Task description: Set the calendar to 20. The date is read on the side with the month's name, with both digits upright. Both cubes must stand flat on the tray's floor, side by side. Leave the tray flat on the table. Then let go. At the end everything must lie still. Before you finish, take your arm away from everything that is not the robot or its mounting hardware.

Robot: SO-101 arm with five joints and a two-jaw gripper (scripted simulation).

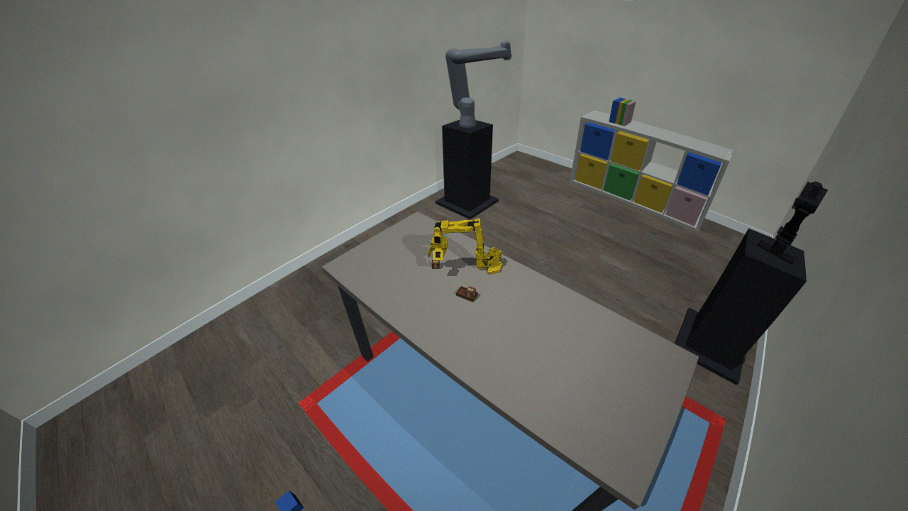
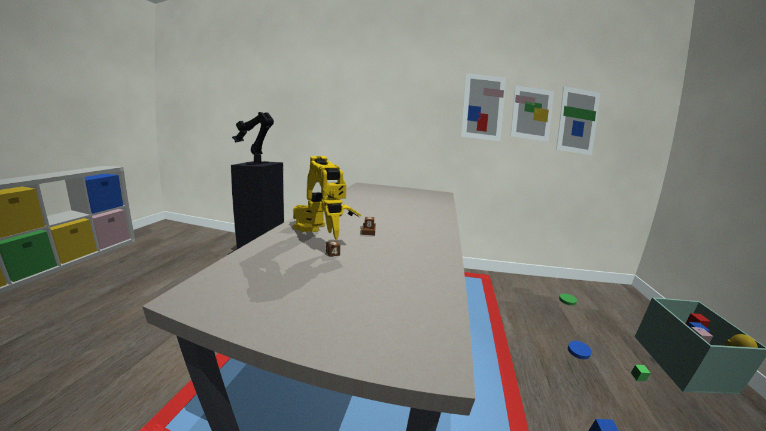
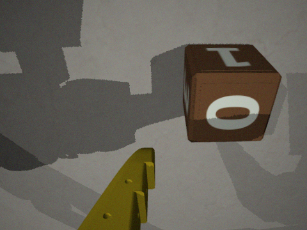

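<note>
A brown digit cube (image 1: pixel 435 264) (image 2: pixel 333 248) (image 3: pixel 228 96) stands alone on the table, outside the tray. In the wrist view it shows a 0 and a 1; the exterior camera sees a 4 on it. The small brown tray (image 1: pixel 459 292) (image 2: pixel 367 232) lies flat further along the table, with the other cube (image 1: pixel 470 292) (image 2: pixel 368 222) in it showing an 8. My gripper (image 1: pixel 436 256) (image 2: pixel 347 225) hangs just above the loose cube, pointing down, open and empty. Only one yellow jaw (image 3: pixel 141 179) shows in the wrist view, apart from the cube.
The arm's yellow base (image 1: pixel 493 260) (image 2: pixel 306 218) stands on the grey table (image 1: pixel 539 355) (image 2: pixel 342 321) near its far edge. Two other robot arms on black pedestals (image 1: pixel 467 166) (image 1: pixel 745 298) stand off the table.
</note>
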